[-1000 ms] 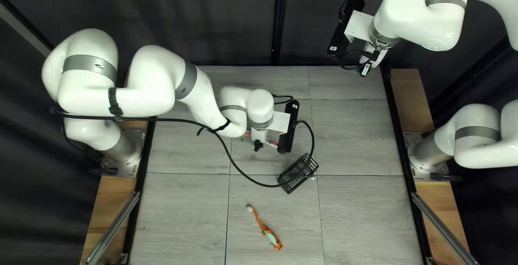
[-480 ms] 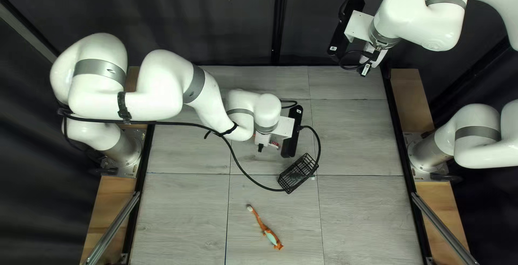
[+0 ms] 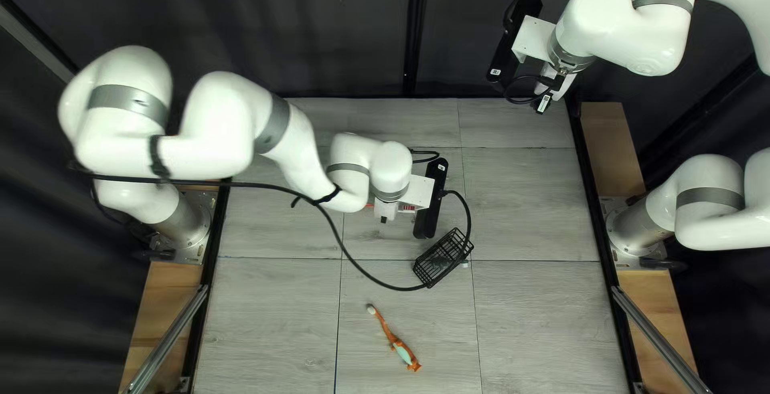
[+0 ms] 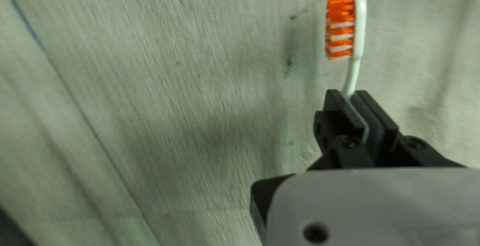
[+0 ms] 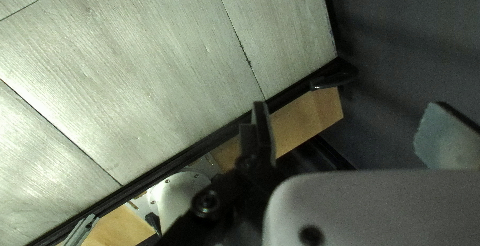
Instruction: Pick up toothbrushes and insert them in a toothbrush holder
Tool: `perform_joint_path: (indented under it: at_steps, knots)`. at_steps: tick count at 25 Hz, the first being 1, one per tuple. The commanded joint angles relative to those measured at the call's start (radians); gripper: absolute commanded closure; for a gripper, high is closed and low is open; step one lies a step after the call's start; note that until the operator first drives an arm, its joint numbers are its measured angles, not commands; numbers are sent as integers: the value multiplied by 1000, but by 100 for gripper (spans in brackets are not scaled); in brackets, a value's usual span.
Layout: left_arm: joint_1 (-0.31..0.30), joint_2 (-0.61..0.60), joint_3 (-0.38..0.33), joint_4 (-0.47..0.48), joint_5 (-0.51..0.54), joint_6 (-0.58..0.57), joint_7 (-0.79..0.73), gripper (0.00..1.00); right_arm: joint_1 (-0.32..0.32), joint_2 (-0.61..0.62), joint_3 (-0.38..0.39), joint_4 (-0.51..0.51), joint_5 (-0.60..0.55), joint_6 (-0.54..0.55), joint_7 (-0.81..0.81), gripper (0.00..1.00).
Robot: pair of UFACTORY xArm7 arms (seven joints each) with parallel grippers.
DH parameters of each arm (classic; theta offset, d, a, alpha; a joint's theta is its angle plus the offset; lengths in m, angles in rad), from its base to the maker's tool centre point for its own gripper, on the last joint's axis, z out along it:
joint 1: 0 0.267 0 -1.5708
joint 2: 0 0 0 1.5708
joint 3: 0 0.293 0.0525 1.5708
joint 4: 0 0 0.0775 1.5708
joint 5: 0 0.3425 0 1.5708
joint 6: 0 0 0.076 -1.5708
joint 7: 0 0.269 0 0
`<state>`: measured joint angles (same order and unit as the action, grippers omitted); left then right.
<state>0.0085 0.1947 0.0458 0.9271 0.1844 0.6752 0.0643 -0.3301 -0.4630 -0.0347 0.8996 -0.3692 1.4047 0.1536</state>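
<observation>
Above the table (image 3: 545, 322), one toothbrush picked, none surely housed

The left gripper (image 4: 347, 94) is clamped on a white-handled toothbrush (image 4: 359, 26), one finger to each side of the handle, its orange-and-white bristles sticking out ahead. That makes one pickup done, by the look of it. Its insertion is left: in the top left view the gripper is farther up than the black mesh holder (image 3: 443, 258), near it but not over it.

An orange toothbrush (image 3: 395, 343) lies on the table on the holder's other side, so its pickup and insertion both remain. A small pale-green piece (image 3: 464, 264) shows by the holder's rim; whether it belongs to a brush already inside cannot be told. The right gripper (image 5: 347, 104) has its fingers wide apart with nothing between them, well away near the far right corner. The job seems under way, with most of the visible work ahead.
</observation>
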Motion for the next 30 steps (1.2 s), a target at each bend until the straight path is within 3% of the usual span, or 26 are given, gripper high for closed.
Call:
perform_joint_path:
  at_steps: [1, 8, 13, 22, 26, 30]
  knots:
    - [-32, -114, -7, -81, 94, -11, -104, 100, 0, 0, 0, 0, 0, 0, 0, 0]
    - [-53, -267, -53, -155, 326, 35, -370, 100, 0, 0, 0, 0, 0, 0, 0, 0]
    - [-70, -307, -115, -111, 435, 199, -506, 100, 0, 0, 0, 0, 0, 0, 0, 0]
    - [-112, -304, -218, -3, 578, 500, -609, 100, 0, 0, 0, 0, 0, 0, 0, 0]
    - [-125, -318, -242, -32, 633, 515, -640, 100, 0, 0, 0, 0, 0, 0, 0, 0]
    - [-142, -374, -256, -133, 689, 443, -648, 100, 0, 0, 0, 0, 0, 0, 0, 0]
